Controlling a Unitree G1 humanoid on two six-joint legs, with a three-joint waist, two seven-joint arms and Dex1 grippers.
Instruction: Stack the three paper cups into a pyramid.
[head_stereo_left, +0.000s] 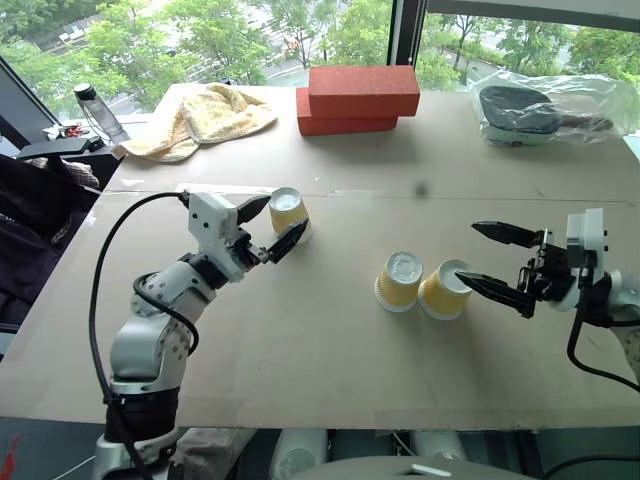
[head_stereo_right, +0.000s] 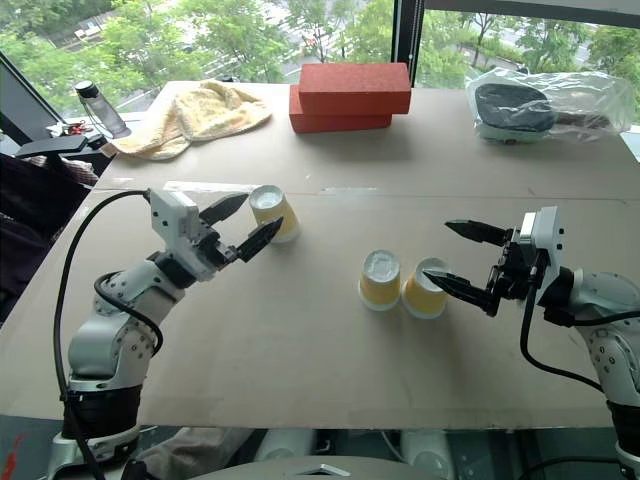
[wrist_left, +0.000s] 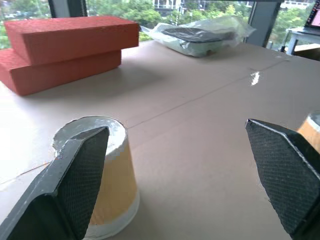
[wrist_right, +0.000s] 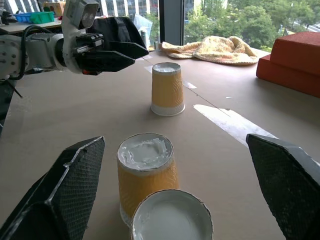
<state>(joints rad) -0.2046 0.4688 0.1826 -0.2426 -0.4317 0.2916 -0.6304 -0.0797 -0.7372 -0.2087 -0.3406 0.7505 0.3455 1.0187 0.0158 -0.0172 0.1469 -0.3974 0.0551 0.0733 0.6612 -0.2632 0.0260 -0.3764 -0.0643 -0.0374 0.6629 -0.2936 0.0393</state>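
3 paper cups are seen upside down on the brown surface (head_stereo_left: 330, 380), none stacked. 2 cups stand touching side by side near the middle: the left one (head_stereo_left: 399, 280) and the right one (head_stereo_left: 445, 290). The third cup (head_stereo_left: 289, 213) stands well apart, toward the robot's left.

The left gripper (head_stereo_left: 268, 225) is held level beside the third cup, jaws spread wide, nothing gripped. In the left wrist view the cup (wrist_left: 107, 175) is seen just behind one finger (wrist_left: 75, 185); contact cannot be told.

The right gripper (head_stereo_left: 490, 258) is held level just to the right of the pair, jaws wide open and empty. Its lower finger (head_stereo_left: 495, 290) lies close to the right cup; touching cannot be told.

At the far edge, 2 red bricks (head_stereo_left: 360, 98), a yellow towel (head_stereo_left: 205, 118), a bagged paddle (head_stereo_left: 545, 108) and a bottle (head_stereo_left: 97, 110) are noted.
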